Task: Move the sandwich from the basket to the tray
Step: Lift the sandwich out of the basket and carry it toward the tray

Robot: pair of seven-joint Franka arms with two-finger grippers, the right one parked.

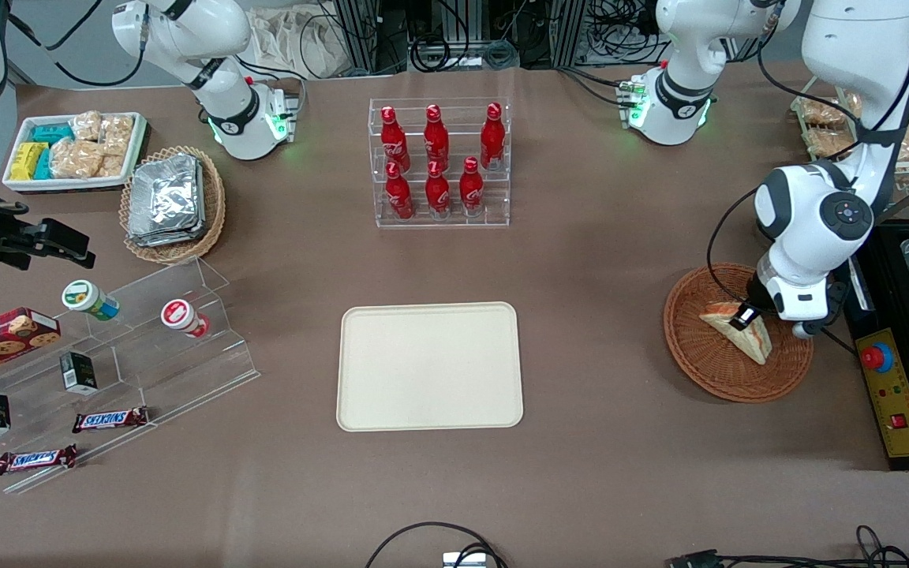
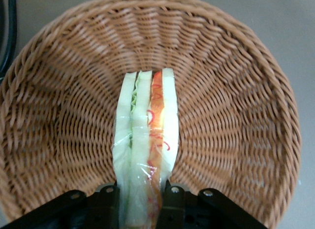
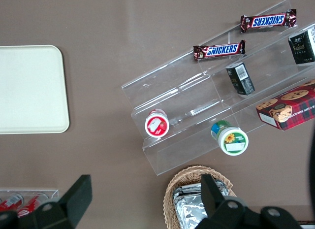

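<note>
The sandwich (image 1: 756, 345), a wrapped pale wedge with red-orange and green filling stripes, lies in the reddish-brown wicker basket (image 1: 707, 371) toward the working arm's end of the table. My left gripper (image 1: 742, 318) is down in the basket, at the sandwich's end farther from the front camera. In the left wrist view the sandwich (image 2: 147, 120) runs between the two black fingers (image 2: 173, 202), which press its wrap on both sides over the basket floor (image 2: 236, 115). The gripper (image 2: 141, 199) is shut on it. The cream tray (image 1: 429, 367) lies bare at the table's middle and also shows in the right wrist view (image 3: 29, 88).
A clear rack of red bottles (image 1: 439, 162) stands farther from the front camera than the tray. A control box with a red button (image 1: 884, 379) lies beside the basket. A tan basket of foil packs (image 1: 173, 201), a white snack tray (image 1: 76, 150) and acrylic shelves (image 1: 147, 347) stand toward the parked arm's end.
</note>
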